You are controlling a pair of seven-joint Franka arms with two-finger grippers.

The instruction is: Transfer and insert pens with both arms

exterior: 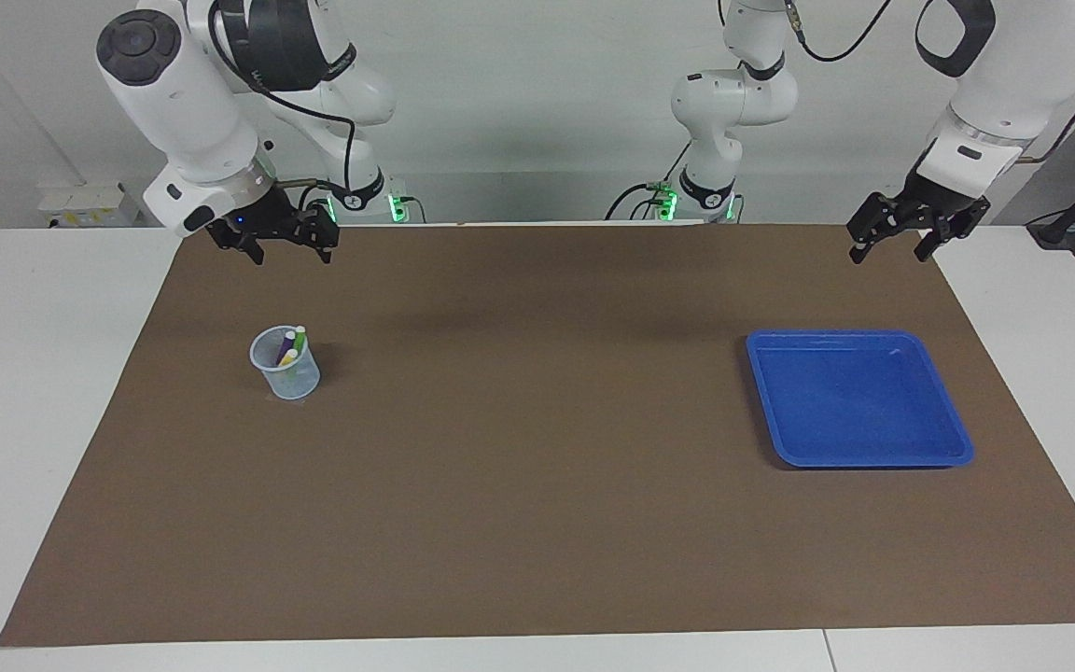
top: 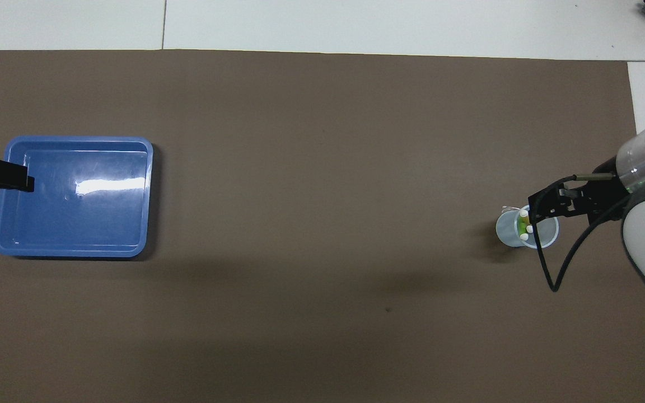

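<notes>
Fingers spread and holding nothing, the right gripper [exterior: 287, 245] and left gripper [exterior: 901, 238] hang over the desk's robot-side corners, the pens [exterior: 291, 346] all upright in the cup [exterior: 286, 365], the tray [exterior: 859, 399] bare, so inserting looks finished.

Robotics lab, two white arms [exterior: 192, 112], brown mat [exterior: 537, 485], white tables [exterior: 43, 373]

2 white arms [exterior: 192, 103], dark joint bands, black cables.
</notes>
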